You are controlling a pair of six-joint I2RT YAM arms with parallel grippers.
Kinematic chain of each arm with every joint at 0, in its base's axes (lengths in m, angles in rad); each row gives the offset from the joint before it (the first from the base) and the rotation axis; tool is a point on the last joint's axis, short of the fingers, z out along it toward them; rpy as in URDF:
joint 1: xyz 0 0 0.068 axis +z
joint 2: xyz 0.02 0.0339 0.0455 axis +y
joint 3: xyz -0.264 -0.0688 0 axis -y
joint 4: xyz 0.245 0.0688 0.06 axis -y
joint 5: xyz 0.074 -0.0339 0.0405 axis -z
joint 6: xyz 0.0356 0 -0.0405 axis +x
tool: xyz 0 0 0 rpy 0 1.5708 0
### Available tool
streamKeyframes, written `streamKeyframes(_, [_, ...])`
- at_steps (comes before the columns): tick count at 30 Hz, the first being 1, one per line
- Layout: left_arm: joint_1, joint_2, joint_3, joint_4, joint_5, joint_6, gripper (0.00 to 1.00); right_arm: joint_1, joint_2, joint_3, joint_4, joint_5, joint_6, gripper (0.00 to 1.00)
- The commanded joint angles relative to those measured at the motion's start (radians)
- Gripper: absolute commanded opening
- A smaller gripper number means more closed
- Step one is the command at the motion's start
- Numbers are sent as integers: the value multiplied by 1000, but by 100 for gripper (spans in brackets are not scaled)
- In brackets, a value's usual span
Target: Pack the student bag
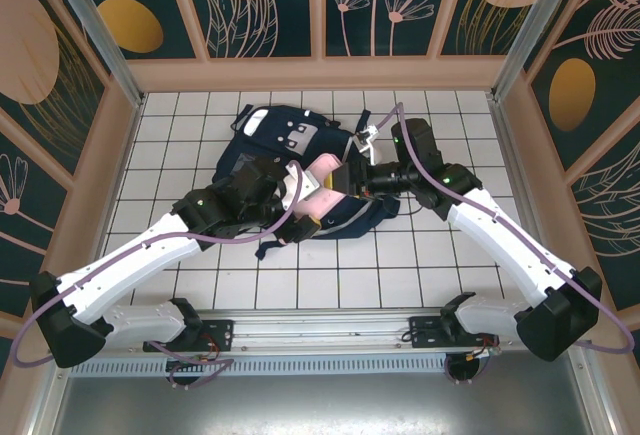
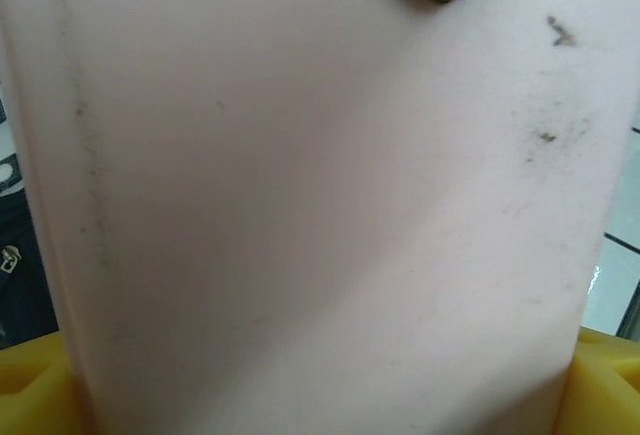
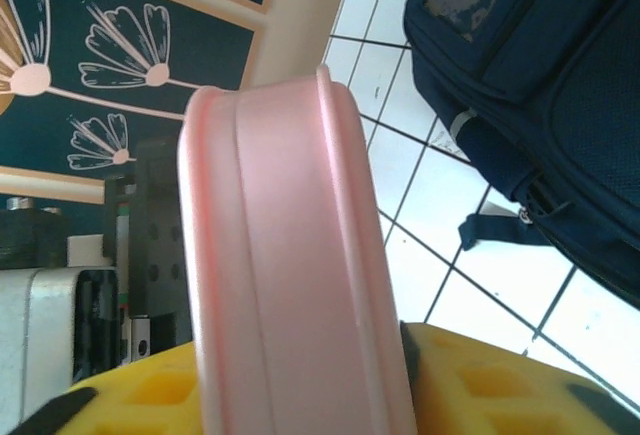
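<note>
The student bag point(image 1: 285, 135) lies flat on the white tiled table, navy with grey patches; its side also shows in the right wrist view point(image 3: 560, 85). A pale pink box point(image 1: 322, 170) hangs just above the bag's near right part, held between both arms. My left gripper point(image 1: 298, 190) spans the box's broad face point(image 2: 320, 195), with its yellow pads point(image 2: 610, 375) against both sides. My right gripper point(image 1: 350, 177) comes from the right, and its yellow pads point(image 3: 480, 375) press on the box's narrow ridged edge point(image 3: 290, 255).
A dark strap point(image 3: 495, 230) of the bag trails onto the tiles. Patterned walls point(image 1: 320, 5) enclose the table on three sides. A purple cable point(image 1: 430, 170) loops along the right arm. Bare tiles point(image 1: 450, 255) lie to the right and in front of the bag.
</note>
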Motion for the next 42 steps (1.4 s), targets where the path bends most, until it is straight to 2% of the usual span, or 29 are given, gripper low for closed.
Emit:
streamKeyframes(1, [-8,-15,17,8,-24,15,69,1,-9,-17,71,-17,51,32])
streamKeyframes(5, [-8,-20,11,14,-29,2,75,-1,-21,-33,96,-7,72,30])
streamKeyframes(8, [-8,-37,3,28,-44,-7,91,-9,-32,-47,109,3,86,29])
streamKeyframes(14, [-9,-55,-6,35,-47,-23,99,-40,-65,-103,126,14,106,28])
streamKeyframes(20, [-8,-71,-11,75,-39,-55,99,-127,-109,-163,101,56,94,28])
streamKeyframes(24, [-1,-35,26,133,-123,-146,99,-221,-178,-201,16,181,60,27])
streamKeyframes(27, [44,57,108,140,-163,-236,98,-328,-255,-221,-60,287,43,27])
streamKeyframes(32, [144,265,238,151,-148,-379,99,-462,-391,-231,-180,478,32,28])
streamKeyframes(36, [178,476,351,164,9,-463,98,-502,-493,-227,-256,660,49,30])
streamKeyframes(39, [184,644,451,162,101,-492,99,-514,-556,-230,-262,682,59,32])
streamKeyframes(42, [210,738,489,216,187,-540,97,-514,-574,-220,-283,693,67,32])
